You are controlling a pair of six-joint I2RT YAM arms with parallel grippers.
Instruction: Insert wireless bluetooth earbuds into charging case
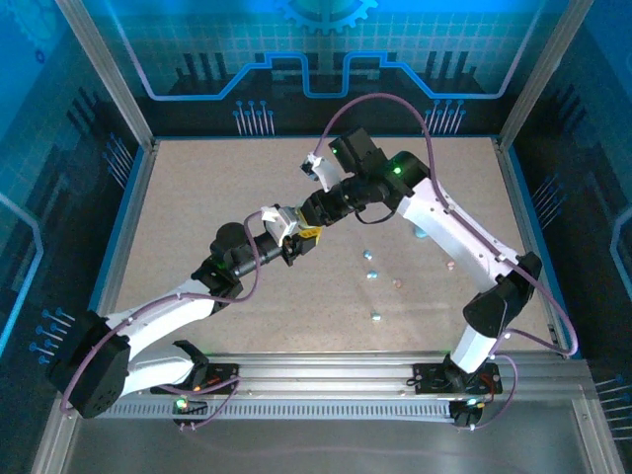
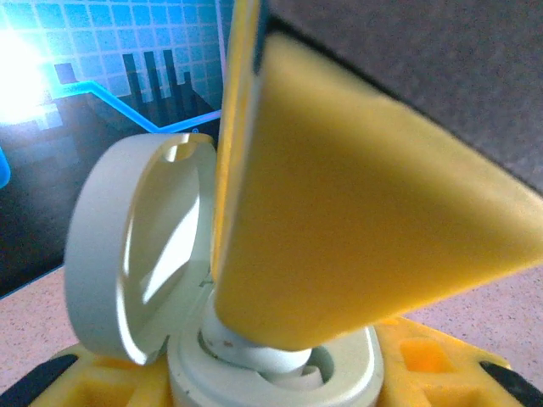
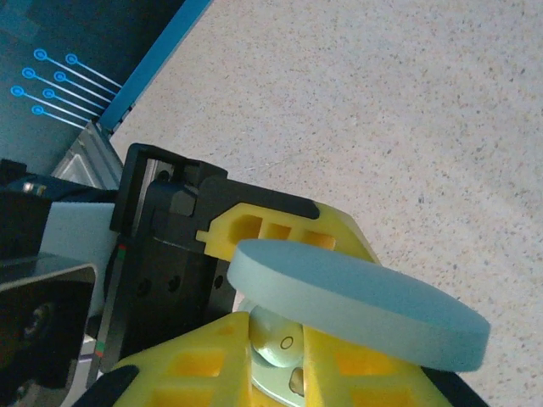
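The pale charging case stands open, its base (image 2: 356,381) clamped between my left gripper's (image 2: 271,386) yellow fingers (image 2: 428,360) and its lid (image 2: 127,263) swung up to the left. In the right wrist view the lid (image 3: 365,305) is a pale blue disc above my right gripper (image 3: 282,343). That gripper is part open over a pale earbud (image 3: 284,339) that sits in a well of the case, where the earbud (image 2: 254,354) shows under a right finger (image 2: 339,220). From above, the two grippers, left (image 1: 286,237) and right (image 1: 310,227), meet over mid-table.
Several loose earbuds lie on the speckled table right of the grippers, among them pale ones (image 1: 372,275) (image 1: 376,316) and a pinkish one (image 1: 398,281). A blue object (image 1: 420,234) peeks from behind the right arm. Aluminium frame rails (image 1: 128,99) border the table.
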